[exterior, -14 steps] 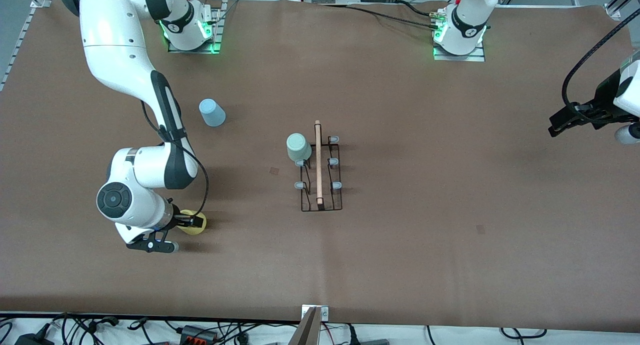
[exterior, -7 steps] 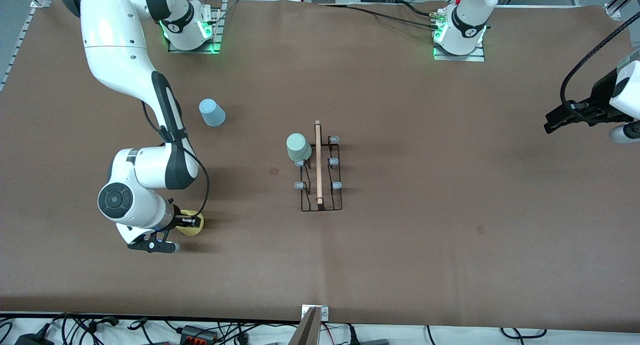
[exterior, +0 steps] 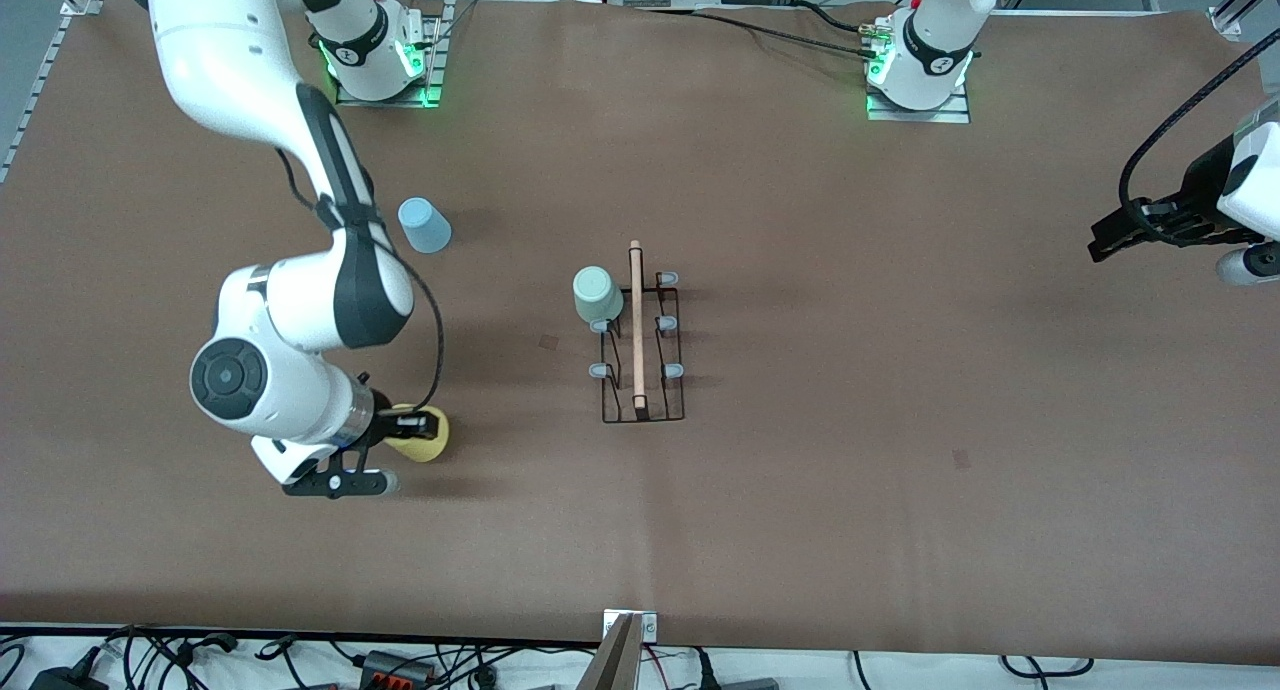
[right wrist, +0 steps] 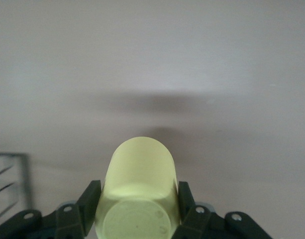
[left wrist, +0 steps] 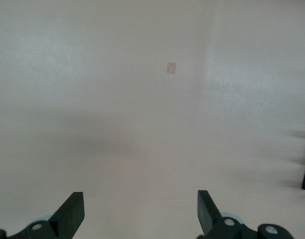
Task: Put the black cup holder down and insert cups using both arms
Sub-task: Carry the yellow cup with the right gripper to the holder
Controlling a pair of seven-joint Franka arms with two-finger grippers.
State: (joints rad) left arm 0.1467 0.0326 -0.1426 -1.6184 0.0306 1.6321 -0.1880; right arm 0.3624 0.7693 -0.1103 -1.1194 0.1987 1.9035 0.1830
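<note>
The black cup holder (exterior: 641, 342) stands mid-table, its wooden rod along the top. The pale green cup (exterior: 596, 294) sits upside down on one of its pegs at the end toward the robots' bases. The light blue cup (exterior: 424, 225) stands upside down on the table toward the right arm's end. My right gripper (exterior: 420, 430) is shut on the yellow cup (exterior: 425, 438) and holds it on its side, well above the table; the cup fills the right wrist view (right wrist: 140, 184) between the fingers (right wrist: 87, 201). My left gripper (exterior: 1105, 238) is open and empty, waiting at the left arm's end of the table.
The brown mat (exterior: 900, 420) covers the table. A corner of the holder (right wrist: 10, 184) shows in the right wrist view. Cables lie along the table edge nearest the front camera (exterior: 380, 660).
My right gripper has lifted the yellow cup and carried it a little toward the cup holder. The left gripper has barely moved.
</note>
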